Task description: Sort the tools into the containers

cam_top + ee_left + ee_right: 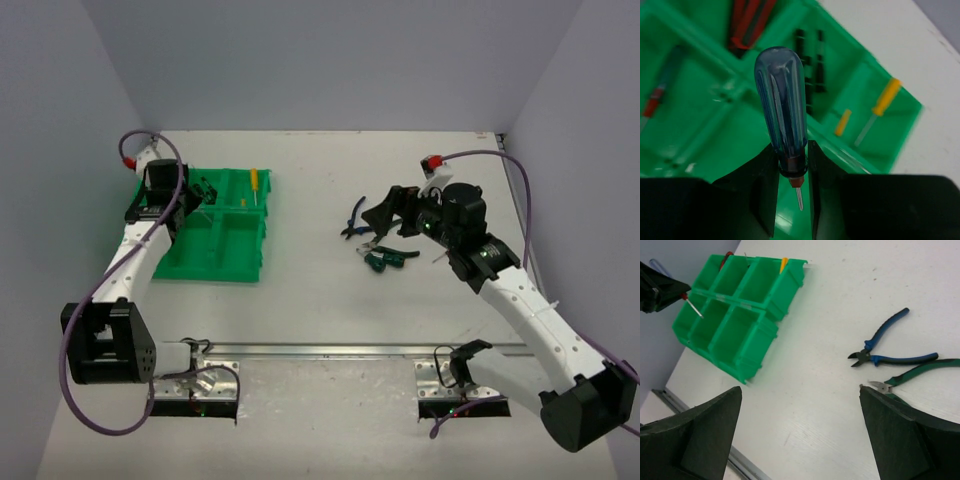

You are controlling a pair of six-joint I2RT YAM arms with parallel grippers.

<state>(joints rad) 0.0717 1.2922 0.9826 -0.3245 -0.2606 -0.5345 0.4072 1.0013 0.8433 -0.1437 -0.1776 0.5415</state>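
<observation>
My left gripper (792,150) is shut on a blue-handled screwdriver (781,100), held near the collar with its thin tip pointing down over the green containers (700,120). In the top view this gripper (200,195) hovers over the bin's back left. The compartments hold red-handled tools (750,22), black tools (810,60) and a yellow screwdriver (885,97). My right gripper (800,390) stands wide open above the table with nothing between its fingers. Blue-handled cutters (890,347) and green-handled pliers (920,371) lie beneath it.
The green bin (215,250) sits at the table's left, close to the left wall. The blue cutters (353,218) and green pliers (385,258) lie mid-right under the right arm. A metal rail (330,350) runs along the near edge.
</observation>
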